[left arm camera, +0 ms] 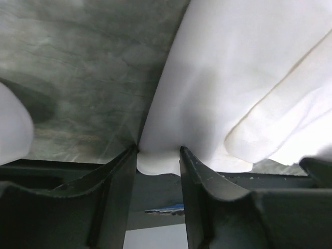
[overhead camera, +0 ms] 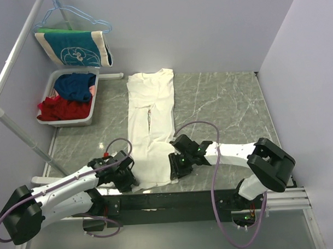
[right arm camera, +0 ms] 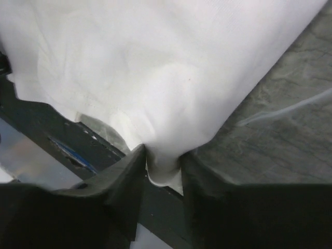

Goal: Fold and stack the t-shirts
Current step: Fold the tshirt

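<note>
The left pincer [overhead camera: 124, 178] is closing on the near left corner of the t-shirt [overhead camera: 152, 119], and the right pincer [overhead camera: 176, 167] is closing on the near right corner. In each wrist view a small tuck of white cloth sits between the 2 dark fingers [left arm camera: 116, 181] and fills the gap from side to side. I read both pincers as narrowing onto the hem, neither holding it yet nor standing wide.

The t-shirt lies on the grey marbled table [overhead camera: 226, 100] as 1 long, narrow strip, its sides folded in and its plain side up. A thin slit of colour shows along the middle seam. Its long axis runs straight away from the arms. The collar end lies far out near the back wall, and the hem end sits at the near edge, just above the dark rail [overhead camera: 174, 200] that carries the arm bases.

Most of the cloth therefore lies ahead of both pincers, with some beside them and slightly nearer the rail. The pincers sit level with each other across the strip's short width. Neither arm is nearer the hem; each has its own corner. The collar end is well apart from both.

The likely next move is to lift the hem and carry it forward along the strip, toward the collar, to halve the length. Both corners would need to travel together and parallel, or the fold will skew. A tub [overhead camera: 65, 122] of other coloured clothes sits at the far left, well apart from the strip.
</note>
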`<action>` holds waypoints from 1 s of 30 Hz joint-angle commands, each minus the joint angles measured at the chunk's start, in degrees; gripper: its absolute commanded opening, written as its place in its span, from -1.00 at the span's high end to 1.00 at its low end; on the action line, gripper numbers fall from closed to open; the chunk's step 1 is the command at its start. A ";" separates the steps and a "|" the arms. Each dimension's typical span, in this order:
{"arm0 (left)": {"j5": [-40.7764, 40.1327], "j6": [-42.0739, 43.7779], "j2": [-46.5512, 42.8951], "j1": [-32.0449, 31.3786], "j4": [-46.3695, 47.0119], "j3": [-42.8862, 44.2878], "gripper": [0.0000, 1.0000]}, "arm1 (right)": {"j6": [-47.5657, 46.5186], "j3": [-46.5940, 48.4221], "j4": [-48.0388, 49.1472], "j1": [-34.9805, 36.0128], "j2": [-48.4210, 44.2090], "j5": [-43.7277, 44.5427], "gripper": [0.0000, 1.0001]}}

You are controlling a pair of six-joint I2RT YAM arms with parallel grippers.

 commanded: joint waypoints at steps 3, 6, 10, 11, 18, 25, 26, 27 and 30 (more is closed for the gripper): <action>0.91 0.58 0.30 -0.28 1.53 -4.81 0.38 | 0.03 0.07 -1.89 1.63 2.26 1.07 0.78; 0.12 0.49 -1.10 -0.20 -1.80 -4.46 0.87 | 0.12 -0.63 -4.00 2.16 1.56 2.65 1.00; 0.21 -0.82 -2.86 -0.28 -4.89 -3.58 0.98 | 0.39 -2.04 -6.46 2.25 -1.15 5.38 1.00; 0.12 -0.91 -3.12 -0.28 -5.50 -3.05 0.98 | 0.48 -2.13 -7.25 2.16 -1.51 5.91 1.00; -3.83 -2.14 -2.43 -0.46 -10.60 2.05 0.98 | 1.62 -4.23 -10.42 2.16 -5.55 7.58 1.00; -4.80 -1.71 -1.63 -0.72 -10.70 4.59 0.98 | 2.50 -6.70 -8.93 2.16 -8.98 6.26 1.00; -4.45 -1.53 -1.72 -0.98 -9.39 4.77 0.98 | 2.58 -6.70 -8.67 2.16 -9.25 6.09 1.00; -4.01 -1.70 -1.89 -1.42 -9.12 5.12 0.98 | 2.50 -6.53 -8.49 2.16 -9.68 5.83 1.00; -4.18 -3.28 -1.72 -3.52 -8.76 6.79 0.98 | 1.88 -5.13 -8.22 2.16 -10.30 5.74 1.00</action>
